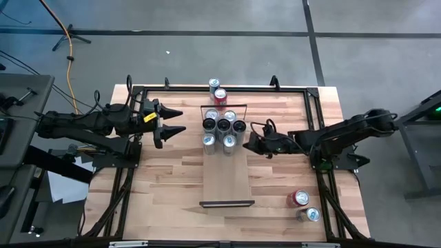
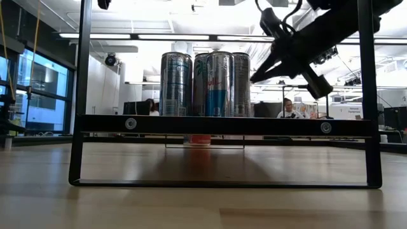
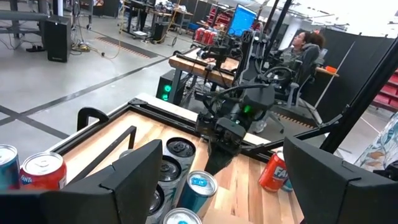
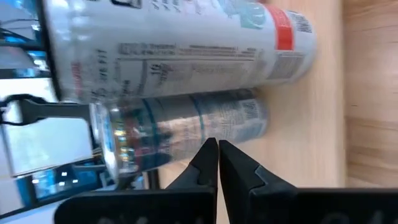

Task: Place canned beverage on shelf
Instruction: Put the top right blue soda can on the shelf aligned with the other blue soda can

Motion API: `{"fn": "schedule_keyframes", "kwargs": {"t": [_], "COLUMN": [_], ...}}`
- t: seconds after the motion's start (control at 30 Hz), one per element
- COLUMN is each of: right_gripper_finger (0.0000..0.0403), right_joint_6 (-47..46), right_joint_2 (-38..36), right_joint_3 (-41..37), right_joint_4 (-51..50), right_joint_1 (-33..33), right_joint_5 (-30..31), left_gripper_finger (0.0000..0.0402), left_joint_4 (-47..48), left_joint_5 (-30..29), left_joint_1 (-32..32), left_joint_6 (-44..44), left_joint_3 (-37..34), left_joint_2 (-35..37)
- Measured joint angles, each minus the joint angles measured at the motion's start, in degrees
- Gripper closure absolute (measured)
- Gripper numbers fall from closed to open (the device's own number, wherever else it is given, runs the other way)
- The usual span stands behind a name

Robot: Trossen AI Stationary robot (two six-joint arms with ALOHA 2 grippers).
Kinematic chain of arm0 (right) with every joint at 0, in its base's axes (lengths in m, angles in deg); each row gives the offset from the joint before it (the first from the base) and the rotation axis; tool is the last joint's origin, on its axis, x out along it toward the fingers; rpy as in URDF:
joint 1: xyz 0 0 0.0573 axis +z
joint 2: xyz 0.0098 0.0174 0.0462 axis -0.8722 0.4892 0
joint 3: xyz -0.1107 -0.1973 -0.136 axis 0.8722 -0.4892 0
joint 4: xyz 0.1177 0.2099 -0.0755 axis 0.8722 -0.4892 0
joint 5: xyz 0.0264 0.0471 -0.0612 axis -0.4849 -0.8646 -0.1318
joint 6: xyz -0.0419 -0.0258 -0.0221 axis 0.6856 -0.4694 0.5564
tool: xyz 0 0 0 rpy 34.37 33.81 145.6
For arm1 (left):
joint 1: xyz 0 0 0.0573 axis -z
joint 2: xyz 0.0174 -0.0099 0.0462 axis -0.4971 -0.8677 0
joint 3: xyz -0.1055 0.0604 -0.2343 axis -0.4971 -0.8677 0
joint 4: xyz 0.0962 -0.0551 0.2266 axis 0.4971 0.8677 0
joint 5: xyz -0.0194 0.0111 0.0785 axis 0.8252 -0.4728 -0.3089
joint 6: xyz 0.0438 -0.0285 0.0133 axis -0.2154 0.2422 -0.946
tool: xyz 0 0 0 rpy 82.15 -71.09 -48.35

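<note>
From above, seven cans (image 1: 223,127) stand clustered at the shelf's (image 1: 227,176) far end; the right gripper (image 1: 248,143) sits beside them, empty. Its wrist view shows jaws closed. The left gripper (image 1: 180,120) waits wide

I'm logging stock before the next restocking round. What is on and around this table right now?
shelf: one, pale wood with black end rails, mid-table
shelf cans: about seven, silver, some dark-topped, clustered at one end of the shelf
outer cans: two, one red and one silver, on the table just past the shelf's stocked end
spare cans: two, one red and one silver, on the table's right side near the shelf's empty end
table: one, butcher-block, black frame around it
people: at least two, in the room behind
left claw: open, empty, left of the shelf cans
right claw: shut, empty, right of the shelf cans
</note>
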Motion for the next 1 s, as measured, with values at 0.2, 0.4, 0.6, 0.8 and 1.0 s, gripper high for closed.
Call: {"fn": "schedule_keyframes", "kwargs": {"t": [0.2, 0.4, 0.6, 0.8, 1.0], "right_gripper_finger": [0.0403, 0.0403, 0.0403, 0.0403, 0.0403], "right_joint_6": [-0.1, 0.0, -0.1, -0.1, -0.1], "right_joint_2": [0.4, 2.6, 6.3, 9.1, 9.1], "right_joint_3": [-0.8, -0.8, -0.8, -0.8, -0.8], "right_joint_4": [2.4, 5.8, 10.8, 14.7, 14.6], "right_joint_1": [0.0, 0.0, 0.0, 0.0, 0.0], "right_joint_5": [0.3, -0.8, -0.7, -0.8, 0.5], "left_gripper_finger": [0.0108, 0.0108, 0.0108, 0.0108, 0.0108], "left_joint_4": [0.0, 0.1, 0.1, 0.2, 0.2], "left_joint_5": [0.0, 0.0, 0.0, 0.0, 0.0], "left_joint_1": [0.0, 0.0, 0.0, 0.0, 0.0], "left_joint_6": [0.0, 0.0, 0.0, 0.0, 0.0], "left_joint_3": [0.0, 0.0, 0.0, 0.0, 0.0], "left_joint_2": [0.0, 0.0, 0.0, 0.0, 0.0]}}
